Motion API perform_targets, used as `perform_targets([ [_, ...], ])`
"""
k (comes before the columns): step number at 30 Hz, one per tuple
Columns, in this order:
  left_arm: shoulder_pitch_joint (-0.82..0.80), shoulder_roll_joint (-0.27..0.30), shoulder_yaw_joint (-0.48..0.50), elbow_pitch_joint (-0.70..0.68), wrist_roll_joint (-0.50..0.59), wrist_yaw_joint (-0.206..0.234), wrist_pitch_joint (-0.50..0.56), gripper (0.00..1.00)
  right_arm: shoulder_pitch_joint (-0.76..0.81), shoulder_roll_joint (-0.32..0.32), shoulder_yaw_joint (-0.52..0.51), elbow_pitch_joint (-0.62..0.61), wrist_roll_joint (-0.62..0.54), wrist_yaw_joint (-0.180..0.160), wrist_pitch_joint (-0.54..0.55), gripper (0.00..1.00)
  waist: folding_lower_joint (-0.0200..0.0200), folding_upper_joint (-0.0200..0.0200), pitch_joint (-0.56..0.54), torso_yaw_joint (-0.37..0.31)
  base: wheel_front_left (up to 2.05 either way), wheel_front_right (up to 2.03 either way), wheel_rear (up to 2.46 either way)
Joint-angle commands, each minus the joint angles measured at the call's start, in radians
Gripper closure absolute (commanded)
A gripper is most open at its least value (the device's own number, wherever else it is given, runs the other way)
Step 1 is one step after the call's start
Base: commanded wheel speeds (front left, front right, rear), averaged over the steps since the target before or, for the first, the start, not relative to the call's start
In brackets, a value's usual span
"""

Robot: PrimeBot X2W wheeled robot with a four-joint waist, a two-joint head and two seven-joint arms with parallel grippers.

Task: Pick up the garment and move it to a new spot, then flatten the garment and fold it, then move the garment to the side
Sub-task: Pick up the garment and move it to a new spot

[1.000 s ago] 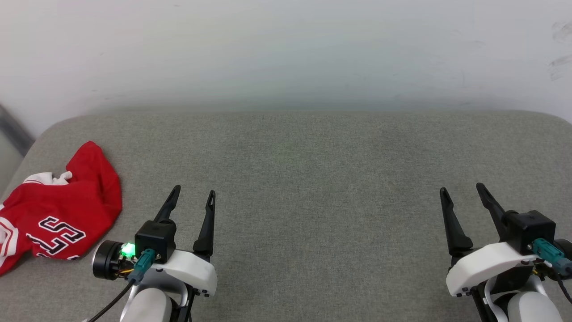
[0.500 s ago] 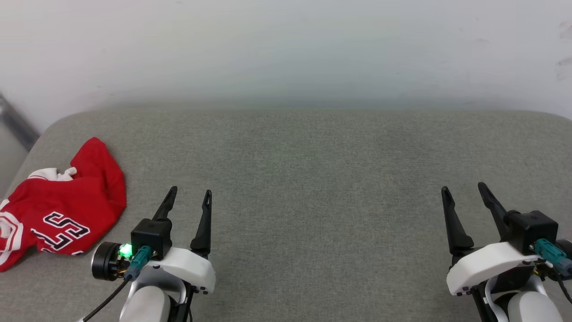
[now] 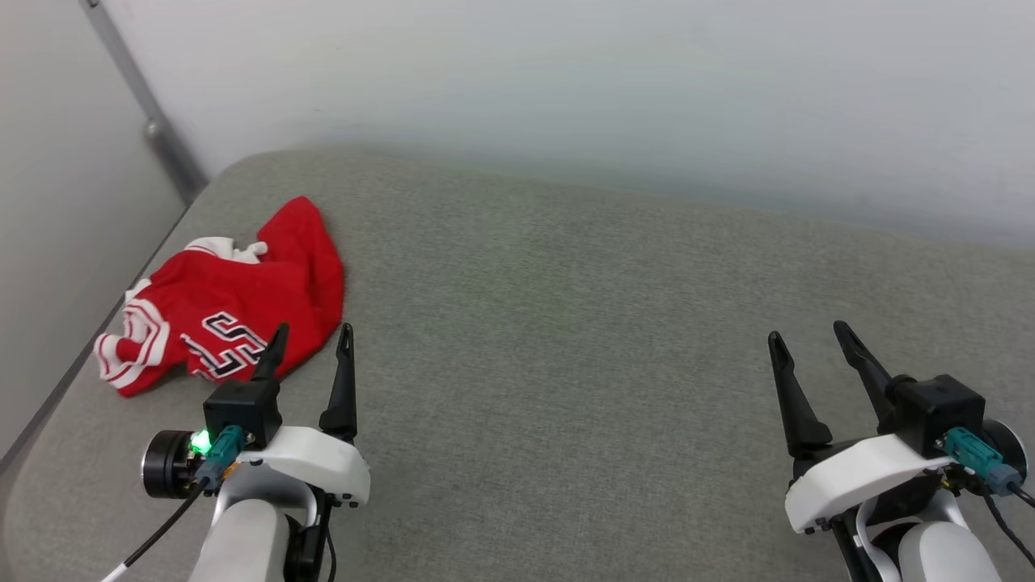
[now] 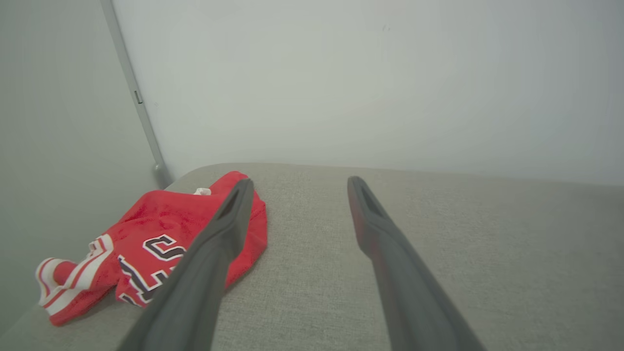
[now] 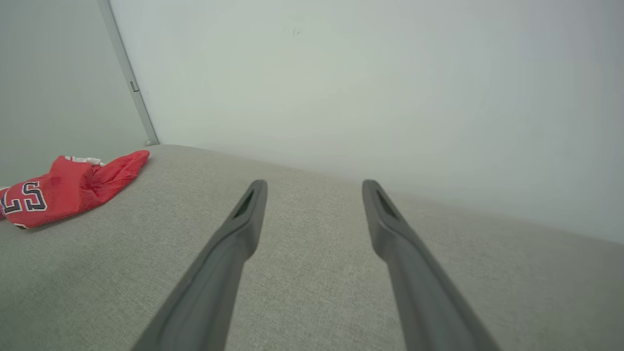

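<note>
Grey fabric counter [image 3: 566, 323] carries the crumpled garment [image 3: 234, 299] just ahead and left of the wide-open, empty left hand [image 3: 314, 329], well apart from the equally spread right hand [image 3: 808, 331]; soft, light and limp, it should pinch best at a raised fold.

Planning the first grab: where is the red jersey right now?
In the head view the garment lies crumpled at the left edge of the grey cushion, just ahead of the left gripper.
</note>
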Motion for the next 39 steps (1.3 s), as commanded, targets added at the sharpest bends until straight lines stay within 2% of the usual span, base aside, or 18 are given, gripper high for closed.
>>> perform_targets([
  [1,-0.004,0.001,0.002,0.0,-0.002,0.004,-0.003,0.0,-0.009,0.002,0.001,-0.005,0.002,0.0,-0.003,0.0,0.0,0.0,0.0,0.043,0.0,0.0,0.0],
  [13,0.02,0.011,0.051,-0.002,-0.032,0.018,-0.003,0.0,-0.021,0.002,0.054,-0.023,0.005,0.0,0.004,0.0,0.0,0.0,0.002,0.211,0.0,0.0,0.0],
  [22,0.034,0.009,0.065,-0.009,-0.039,0.026,-0.003,0.0,-0.032,0.002,0.075,-0.022,-0.001,0.0,0.011,0.0,0.0,0.0,0.015,0.274,0.0,0.0,0.0],
  [31,0.005,0.009,0.066,-0.008,-0.038,0.026,-0.003,0.0,-0.052,0.001,0.086,-0.021,-0.001,0.0,0.013,0.0,0.0,0.0,0.038,0.271,0.0,0.0,0.0],
  [39,-0.163,0.031,0.063,0.02,-0.04,0.01,0.001,0.0,-0.098,-0.013,0.095,-0.04,-0.012,0.0,0.033,0.0,0.0,0.0,0.111,0.207,0.0,0.0,0.0],
])
